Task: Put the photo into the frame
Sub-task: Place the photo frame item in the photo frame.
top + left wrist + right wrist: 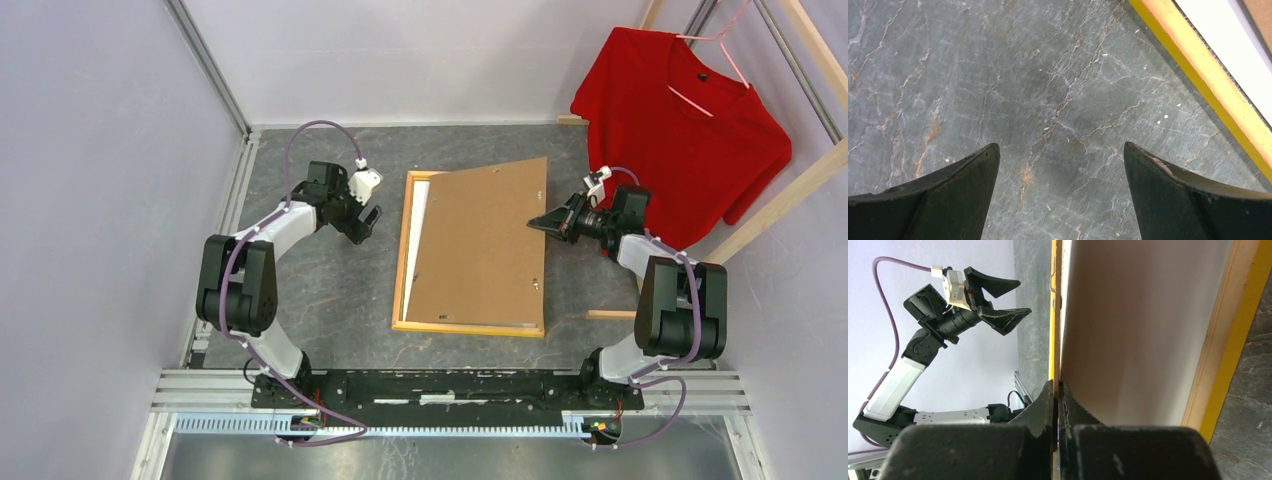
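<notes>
The frame (402,262) lies on the grey table with its light wood side up and a yellow edge showing. The brown fibreboard backing panel (480,245) is held tilted over it, its right edge raised, its far right corner past the frame. A white strip (415,235), the photo's plain back, shows inside the frame's left rail. My right gripper (540,223) is shut on the panel's right edge; in the right wrist view its jaws (1056,385) pinch the thin board beside the frame's rail (1220,355). My left gripper (362,228) is open and empty over bare table (1061,150), left of the frame (1208,82).
A red T-shirt (690,130) hangs on a wooden rack (790,190) at the back right. A short wooden strip (610,314) lies on the table by the right arm. Walls close in the left and far sides.
</notes>
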Robot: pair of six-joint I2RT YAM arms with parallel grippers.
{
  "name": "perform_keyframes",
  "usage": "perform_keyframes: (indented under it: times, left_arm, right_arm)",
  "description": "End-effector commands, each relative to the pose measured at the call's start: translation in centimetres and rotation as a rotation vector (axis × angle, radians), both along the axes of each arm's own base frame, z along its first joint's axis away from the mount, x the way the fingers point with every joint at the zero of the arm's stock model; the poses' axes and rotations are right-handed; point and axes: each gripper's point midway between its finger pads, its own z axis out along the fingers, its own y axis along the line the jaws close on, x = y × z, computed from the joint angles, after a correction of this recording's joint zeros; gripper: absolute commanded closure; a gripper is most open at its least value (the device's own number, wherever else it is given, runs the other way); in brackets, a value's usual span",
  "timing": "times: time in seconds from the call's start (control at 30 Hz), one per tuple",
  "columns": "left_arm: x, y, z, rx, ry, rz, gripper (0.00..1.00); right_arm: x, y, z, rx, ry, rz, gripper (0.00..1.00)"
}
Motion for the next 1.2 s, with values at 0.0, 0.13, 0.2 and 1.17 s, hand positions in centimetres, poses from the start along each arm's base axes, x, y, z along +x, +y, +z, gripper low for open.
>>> perform_keyframes:
  times: [0.0,0.13,0.2,1.17]
  left_arm:
    - [1.2,-1.3,-0.6,0.007,-0.037,-0.012,0.01]
    - [1.6,-2.5,-1.6,0.031,-0.034,-0.018,0.02]
    - [1.8,-2.8,-1.9,0.04,-0.036,-0.013,0.02]
    - [2.4,-5.8,-5.7,0.085,0.017,-0.022,0.05]
  right_arm:
    - [0.6,0.4,1.8,0.007,-0.069,0.077,1.0]
    - [0.8,0.8,1.6,0.009,-0.066,0.095,1.0]
    - [1.0,1.2,1.5,0.008,-0.065,0.104,1.0]
    - [2.5,4.7,-2.1,-0.051,-0.007,0.213,1.0]
